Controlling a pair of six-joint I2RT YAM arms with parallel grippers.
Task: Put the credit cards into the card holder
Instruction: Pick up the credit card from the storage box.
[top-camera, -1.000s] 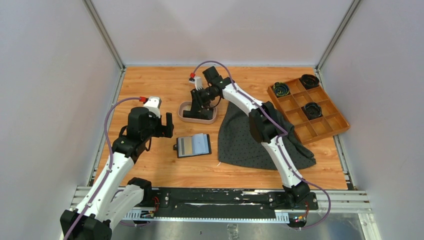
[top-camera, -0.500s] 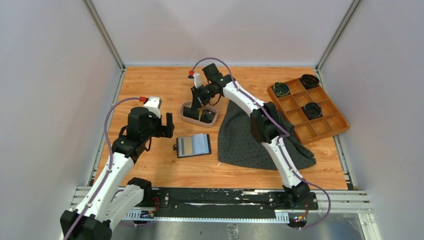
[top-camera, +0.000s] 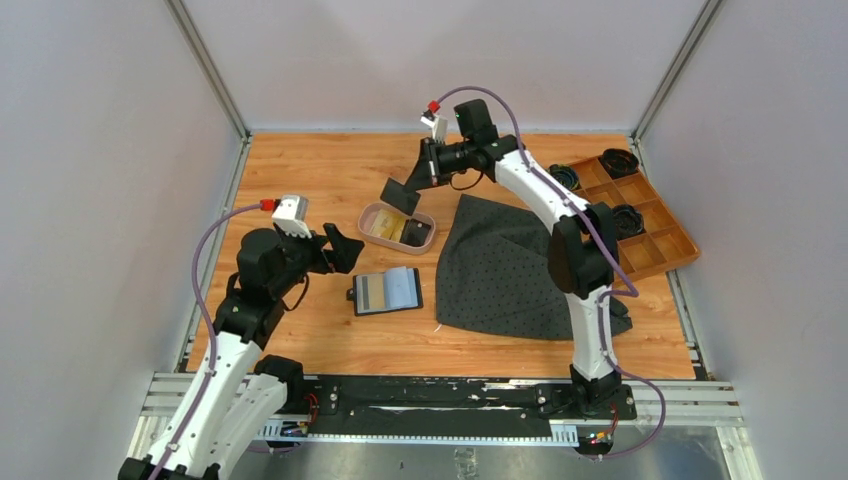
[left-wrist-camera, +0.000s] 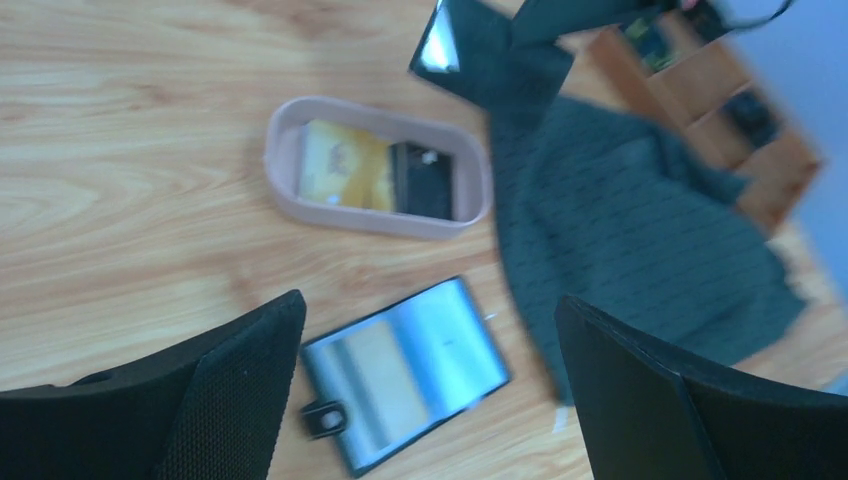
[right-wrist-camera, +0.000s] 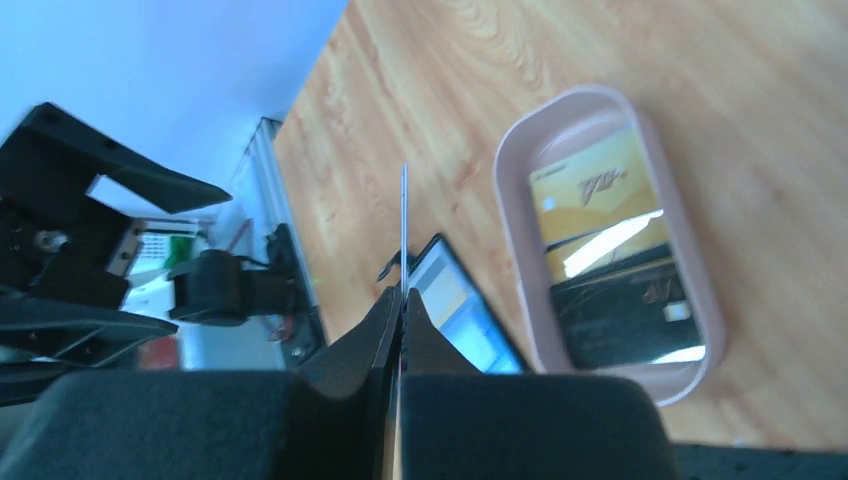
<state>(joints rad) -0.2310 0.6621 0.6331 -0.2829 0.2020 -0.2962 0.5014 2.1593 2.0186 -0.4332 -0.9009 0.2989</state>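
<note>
My right gripper is shut on a black credit card and holds it in the air above the back of the pinkish tray. In the right wrist view that card shows edge-on between the closed fingers. Inside the tray lie a gold credit card and another black one. The card holder lies open on the wood in front of the tray, with a beige panel and pale blue sleeves showing. My left gripper hangs open just left of it, and looks down on the holder.
A dark dotted cloth is spread to the right of the tray and the holder. An orange-brown compartmented box with dark round things stands at the back right. The right arm reaches over the cloth.
My right gripper closed on a black card in the tray and lifted it up and back. The left arm shifted slightly, its gripper still open.
</note>
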